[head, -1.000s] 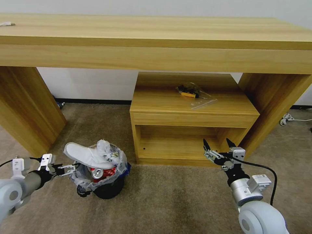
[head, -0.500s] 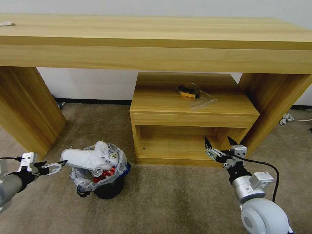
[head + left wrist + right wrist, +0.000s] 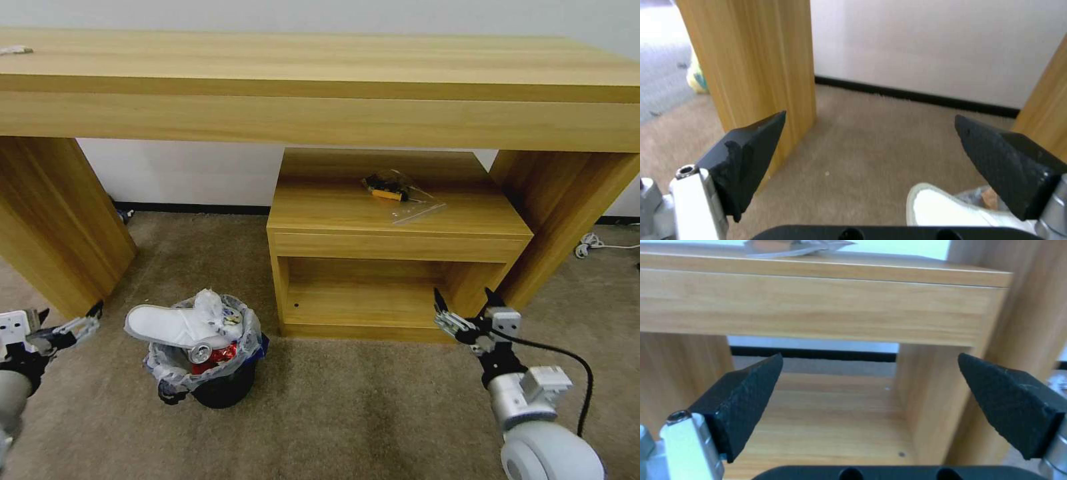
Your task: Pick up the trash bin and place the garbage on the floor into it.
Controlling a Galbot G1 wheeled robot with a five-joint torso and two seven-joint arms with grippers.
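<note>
Trash bin (image 3: 223,383) stands on the tan carpet floor (image 3: 360,413), left of the low wooden cabinet (image 3: 393,227) under the bench (image 3: 320,73). It's stuffed: white slipper (image 3: 170,325) lying across the rim, crushed can (image 3: 200,351) and red wrapper (image 3: 223,353) below it. Left hand (image 3: 70,317) hovers off to the bin's left, apart from it, fingers spread wide, empty. Right hand (image 3: 465,301) sits well right of the bin, before the cabinet's open shelf, also wide and empty.
</note>
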